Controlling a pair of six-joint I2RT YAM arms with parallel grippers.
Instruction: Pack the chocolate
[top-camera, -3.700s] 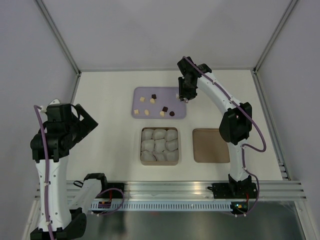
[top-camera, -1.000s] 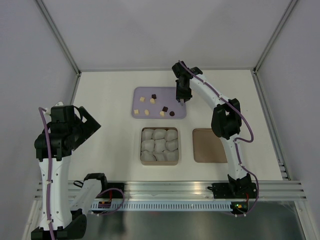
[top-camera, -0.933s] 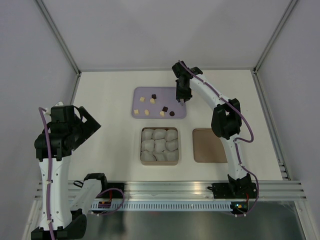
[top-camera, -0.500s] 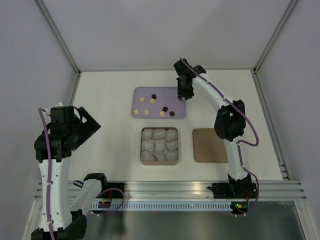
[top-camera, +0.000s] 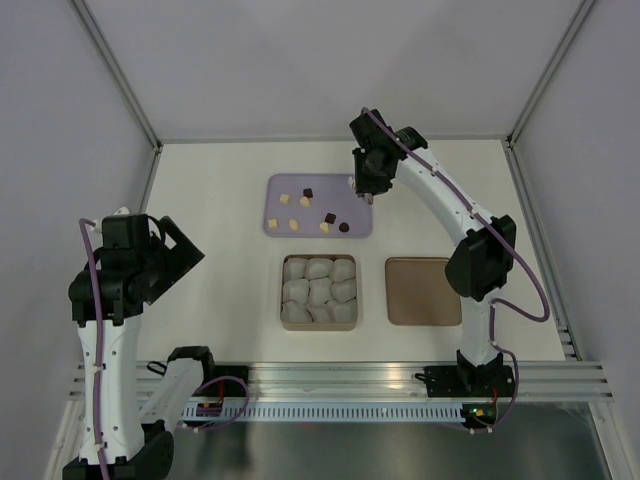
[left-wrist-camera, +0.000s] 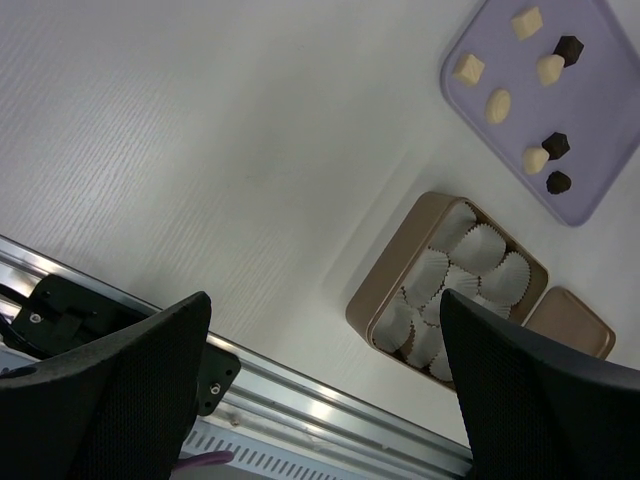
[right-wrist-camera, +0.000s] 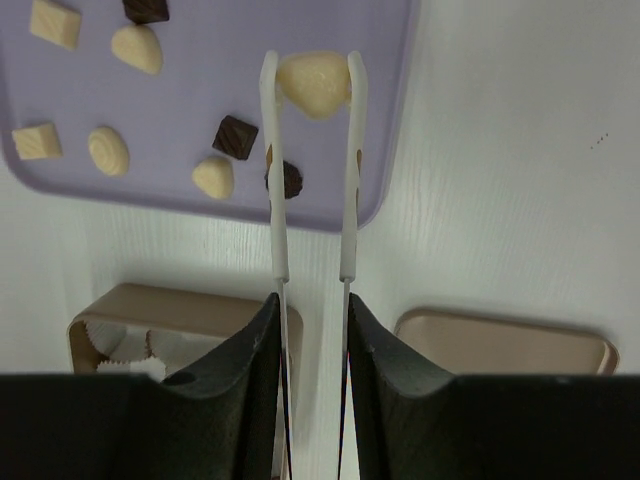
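Upper centre of the overhead view: lavender tray (top-camera: 283, 214), with tan box (top-camera: 319, 327) of paper cups (top-camera: 319, 290) just below, mid-frame. Over the tray's right edge, right gripper (right-wrist-camera: 312, 75) clenched on one pale chocolate (right-wrist-camera: 313, 88); picking apparently done. Next: carry down-frame to the box, lower into a vacant cup, release. Grip itself plain only from the right wrist, hidden overhead. Left gripper (left-wrist-camera: 322, 300) spread wide and bare, plain only from the left wrist. Other chocolates (right-wrist-camera: 108, 150) loose on the tray.
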